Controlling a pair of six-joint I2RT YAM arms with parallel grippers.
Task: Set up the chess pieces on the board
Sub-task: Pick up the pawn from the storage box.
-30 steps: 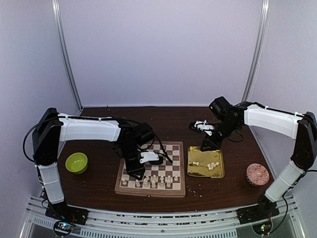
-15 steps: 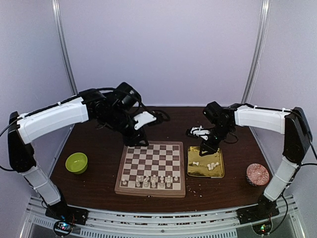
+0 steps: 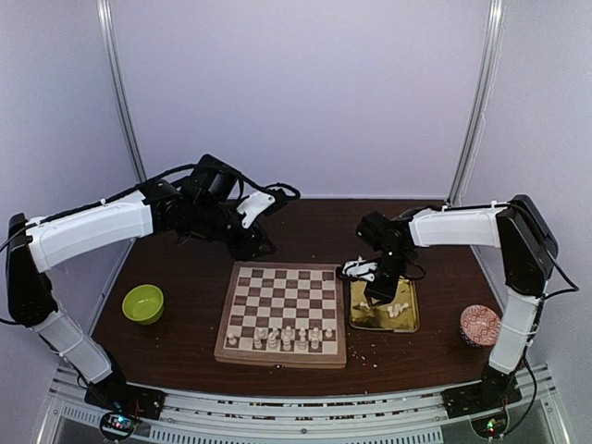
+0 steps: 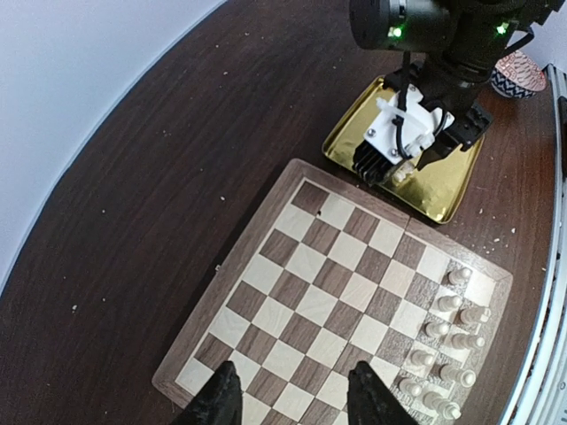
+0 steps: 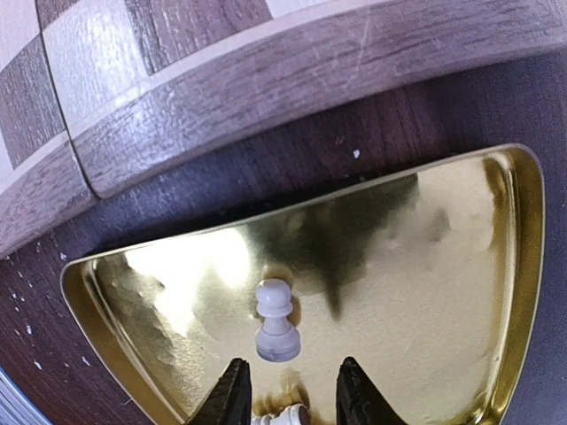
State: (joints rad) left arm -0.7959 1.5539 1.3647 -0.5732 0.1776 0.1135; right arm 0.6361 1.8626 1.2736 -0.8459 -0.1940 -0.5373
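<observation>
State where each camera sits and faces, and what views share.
Top external: high behind the bases, looking down at the board; left arm and right arm show.
Left wrist: above the board's far left corner, looking across it to the gold tray; left gripper tips and right gripper show.
Right wrist: low over the tray, facing a pawn lying on its side; right gripper tips show.
Shared: all three show board and tray.

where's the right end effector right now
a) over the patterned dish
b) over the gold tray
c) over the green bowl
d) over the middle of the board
b, since the right wrist view shows the right end effector with its fingers spread just above the gold tray, and a white pawn sits on the tray right ahead of them.
</observation>
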